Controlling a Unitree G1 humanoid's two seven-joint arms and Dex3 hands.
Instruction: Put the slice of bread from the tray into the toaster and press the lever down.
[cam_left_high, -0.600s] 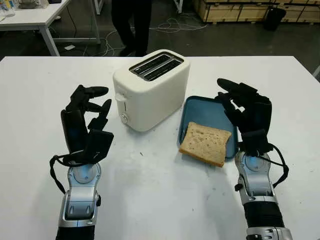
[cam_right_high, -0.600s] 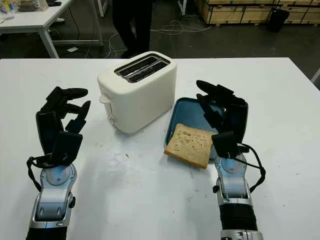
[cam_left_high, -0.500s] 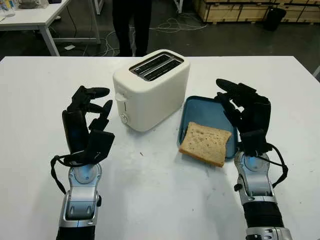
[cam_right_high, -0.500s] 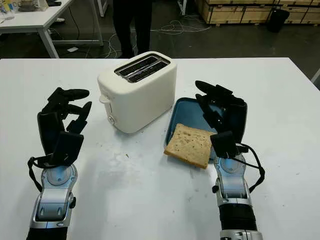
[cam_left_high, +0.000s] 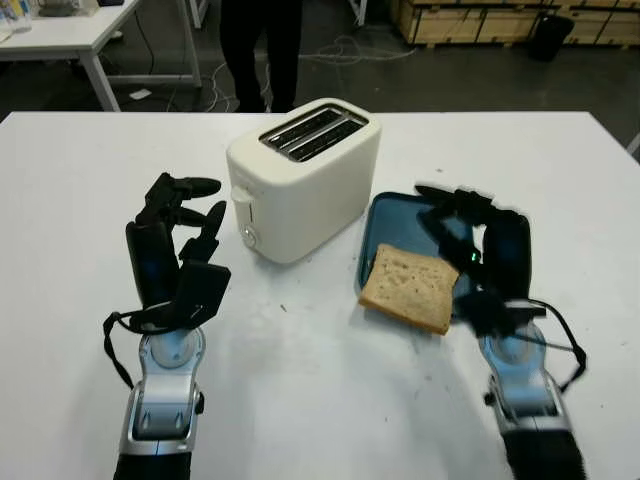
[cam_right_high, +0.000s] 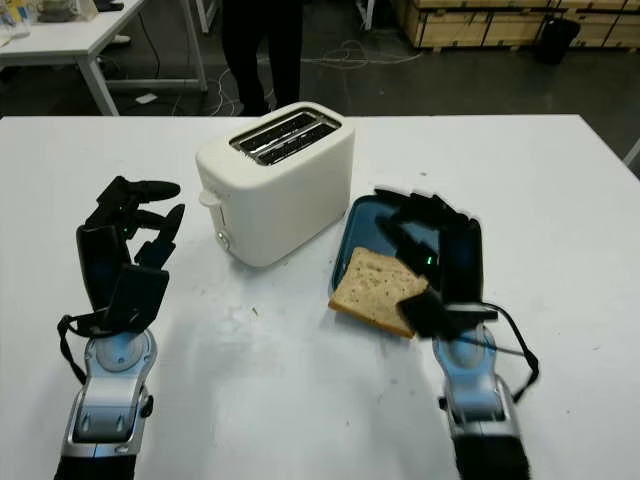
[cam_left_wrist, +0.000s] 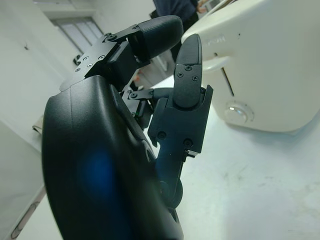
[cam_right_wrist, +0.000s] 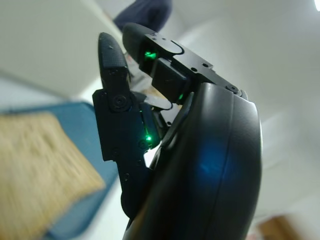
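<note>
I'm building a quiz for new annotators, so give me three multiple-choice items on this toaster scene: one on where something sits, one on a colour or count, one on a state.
1. Where does the slice of bread lie?
A. In a toaster slot
B. On the tray's near edge, partly over the table
C. In the left hand

2. What colour is the tray?
A. Blue
B. Red
C. White

3. What is the state of the right hand?
A. Shut on the bread
B. Pressing the lever
C. Open, holding nothing

Key: 1 B, the slice rests on the tray with its near corner past the rim, over the table. 2 A, the tray is blue beside the white toaster. 3 C, the right hand is over the tray's right side with nothing in it; the left hand is open too, left of the toaster.
</note>
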